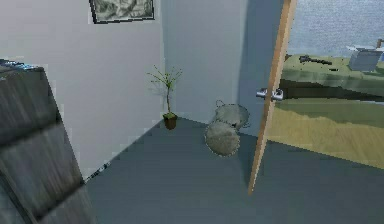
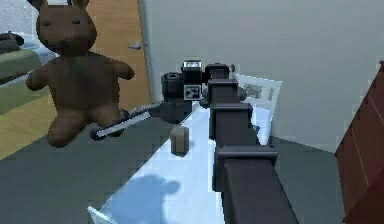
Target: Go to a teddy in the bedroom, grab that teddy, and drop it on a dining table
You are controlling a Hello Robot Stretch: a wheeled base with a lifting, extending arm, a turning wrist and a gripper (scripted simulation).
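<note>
A large brown teddy (image 2: 75,78) with long ears hangs upright in the arm side view's left half, clear of the floor. The gripper (image 2: 105,129) holds it: the thin fingers reach left from the dark gripper body (image 2: 178,88) to the teddy's lower side. The dark square arm (image 2: 240,150) rises from the bottom edge, with the white marked squares (image 2: 205,80) at its far end.
An open wooden door (image 1: 270,100) stands at the forward view's right, with a green-covered bed (image 1: 335,85) beyond it. A potted plant (image 1: 168,98) and grey round lumps (image 1: 222,135) sit by the far wall. Dark furniture (image 1: 35,150) crowds the left. A pale surface (image 2: 150,185) with a small brown box (image 2: 180,140) lies under the arm.
</note>
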